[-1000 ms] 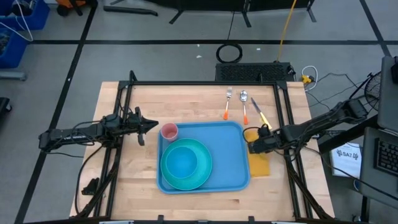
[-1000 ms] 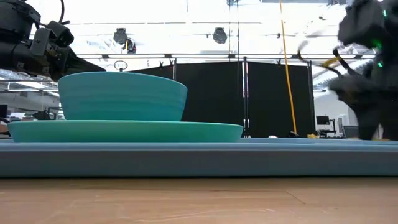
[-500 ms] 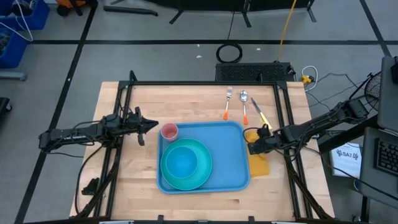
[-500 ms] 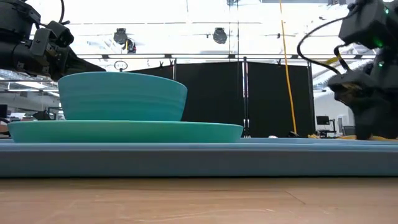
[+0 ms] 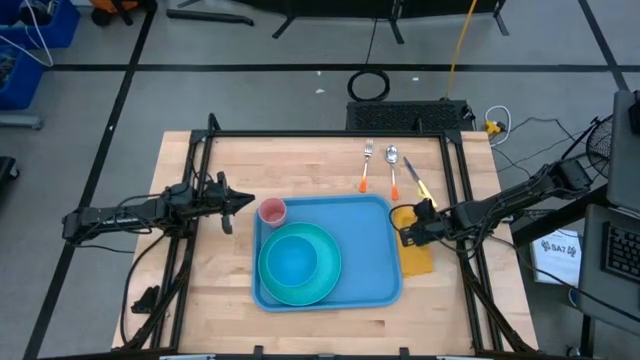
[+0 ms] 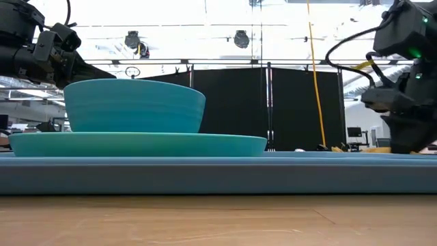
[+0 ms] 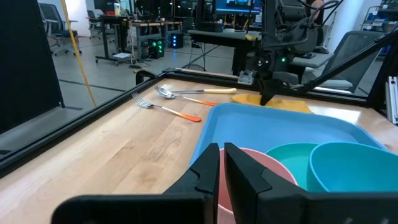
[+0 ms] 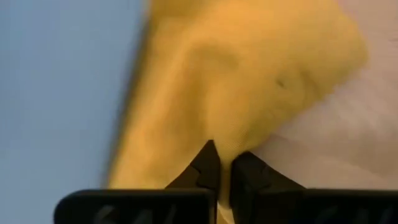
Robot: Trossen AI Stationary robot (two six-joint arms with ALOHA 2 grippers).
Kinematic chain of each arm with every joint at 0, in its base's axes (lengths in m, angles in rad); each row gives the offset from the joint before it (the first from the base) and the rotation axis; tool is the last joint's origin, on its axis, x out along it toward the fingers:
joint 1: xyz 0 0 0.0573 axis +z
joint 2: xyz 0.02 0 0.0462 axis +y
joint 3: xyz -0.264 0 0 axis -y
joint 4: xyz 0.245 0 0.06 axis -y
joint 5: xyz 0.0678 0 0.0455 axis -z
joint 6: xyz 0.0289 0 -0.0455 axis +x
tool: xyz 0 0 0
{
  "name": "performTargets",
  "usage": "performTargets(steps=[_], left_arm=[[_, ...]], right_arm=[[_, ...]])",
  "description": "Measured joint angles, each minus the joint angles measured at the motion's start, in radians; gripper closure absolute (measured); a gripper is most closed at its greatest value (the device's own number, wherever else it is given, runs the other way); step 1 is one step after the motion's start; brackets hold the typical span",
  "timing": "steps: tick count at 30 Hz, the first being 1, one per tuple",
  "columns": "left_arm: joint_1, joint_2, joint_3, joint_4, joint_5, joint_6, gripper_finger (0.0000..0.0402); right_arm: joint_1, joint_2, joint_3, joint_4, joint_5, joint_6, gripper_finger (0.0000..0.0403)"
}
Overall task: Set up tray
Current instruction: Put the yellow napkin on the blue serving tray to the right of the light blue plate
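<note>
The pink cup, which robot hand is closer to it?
The left. The left gripper sits just beside the pink cup, while the right gripper is across the tray, pinching the yellow napkin.

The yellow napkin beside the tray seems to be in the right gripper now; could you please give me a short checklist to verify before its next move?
1. Right gripper shut on the yellow napkin: ok, the right wrist view shows cloth pinched.
2. Napkin lifted off the table: not yet.
3. Free space on the tray beside the plate: ok.
4. Fork and spoon lie apart from the napkin: ok.
5. Left gripper well away, left of the pink cup: ok.
</note>
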Motion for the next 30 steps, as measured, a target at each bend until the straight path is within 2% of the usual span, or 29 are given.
performTargets(steps=[6, 16, 25, 30], left_arm=[[0.000, 0.000, 0.000, 0.000, 0.000, 0.000, 0.0376], [0.000, 0.000, 0.000, 0.000, 0.000, 0.000, 0.0376], [0.000, 0.000, 0.000, 0.000, 0.000, 0.000, 0.0376], [0.000, 0.000, 0.000, 0.000, 0.000, 0.000, 0.0376]], right_arm=[[0.001, -0.057, 0.000, 0.198, 0.063, -0.125, 0.0400], [0.035, -0.111, 0.001, 0.717, 0.073, -0.384, 0.0401], [0.146, -0.021, 0.002, 1.038, 0.064, -0.349, 0.0402], [0.213, 0.080, 0.002, 1.053, 0.158, -0.229, 0.0402]])
